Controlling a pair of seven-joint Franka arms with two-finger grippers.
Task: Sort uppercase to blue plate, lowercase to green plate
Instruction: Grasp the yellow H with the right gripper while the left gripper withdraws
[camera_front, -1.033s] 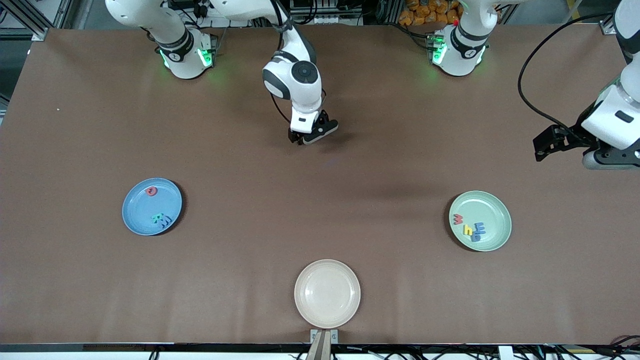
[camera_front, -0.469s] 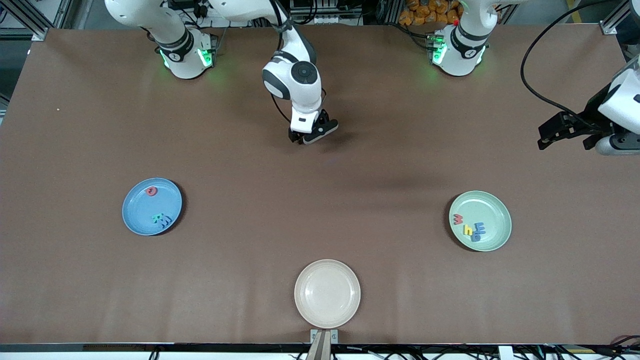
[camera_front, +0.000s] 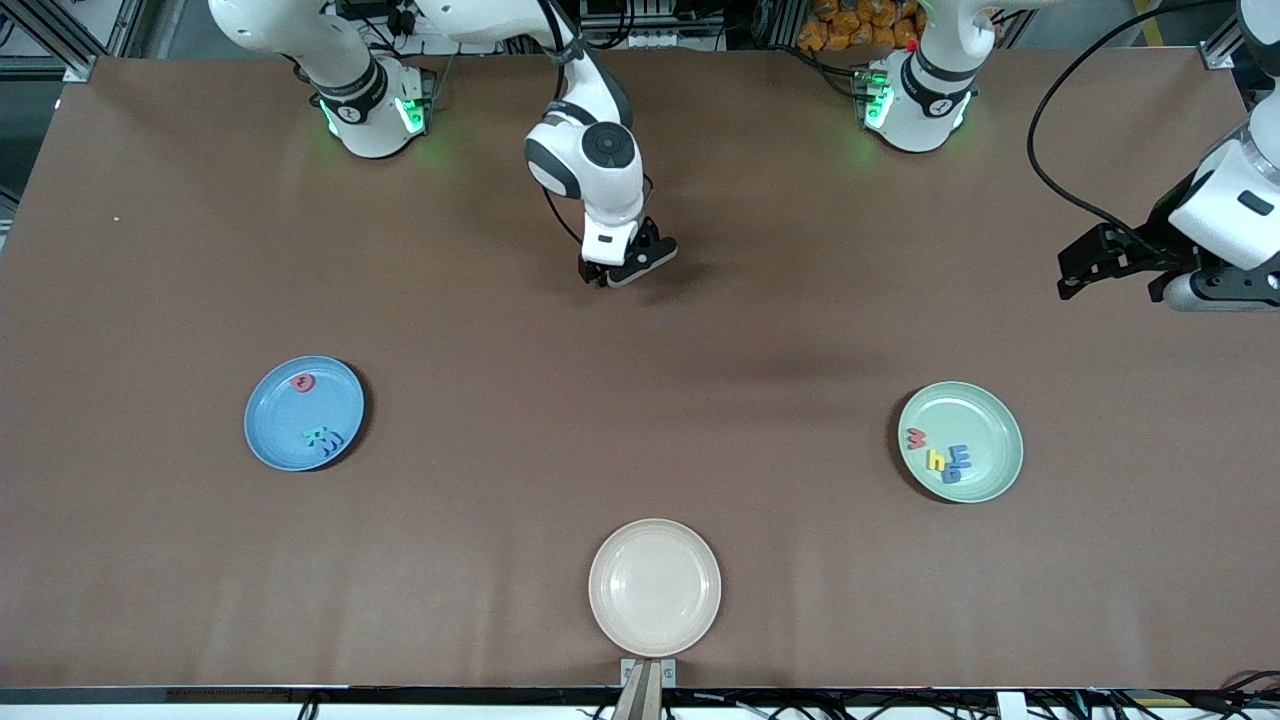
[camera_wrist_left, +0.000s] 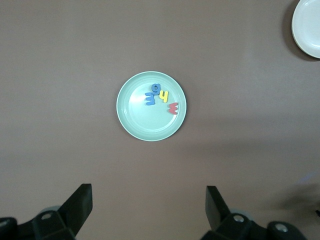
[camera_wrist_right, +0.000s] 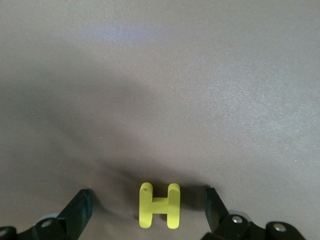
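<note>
Yellow foam H (camera_wrist_right: 159, 205) lies flat on the counter (camera_front: 640, 340) between the spread fingers of the right pincer (camera_wrist_right: 148, 220), which is low over it, released and gripping nothing. You are at the grasp step for the last uppercase letter. The blue plate (camera_front: 285, 440), toward the right arm's end, already carries the red Q (camera_front: 303, 382), green R (camera_front: 316, 436) and blue W (camera_front: 331, 442). The green plate (camera_front: 985, 415) holds all four lowercase letters (camera_front: 940, 456). The left pincer (camera_wrist_left: 148, 212) waits released, high above the green plate. Next, close on the H, lift, and carry it to the blue plate.
</note>
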